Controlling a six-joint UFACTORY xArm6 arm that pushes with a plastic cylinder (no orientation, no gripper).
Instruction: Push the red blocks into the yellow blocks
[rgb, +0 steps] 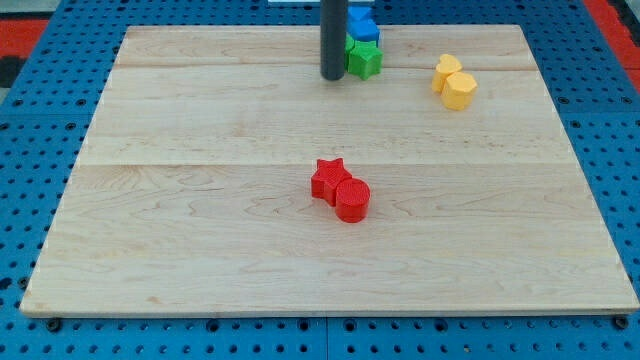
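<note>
A red star block and a red round block lie touching each other near the middle of the wooden board. Two yellow blocks lie touching each other at the view's upper right; their shapes are hard to make out. My tip is near the view's top centre, just left of a green star block. It is well above the red blocks and left of the yellow ones, touching neither.
Blue blocks sit right behind the green star at the board's top edge, partly hidden by the rod. A blue pegboard surrounds the board on all sides.
</note>
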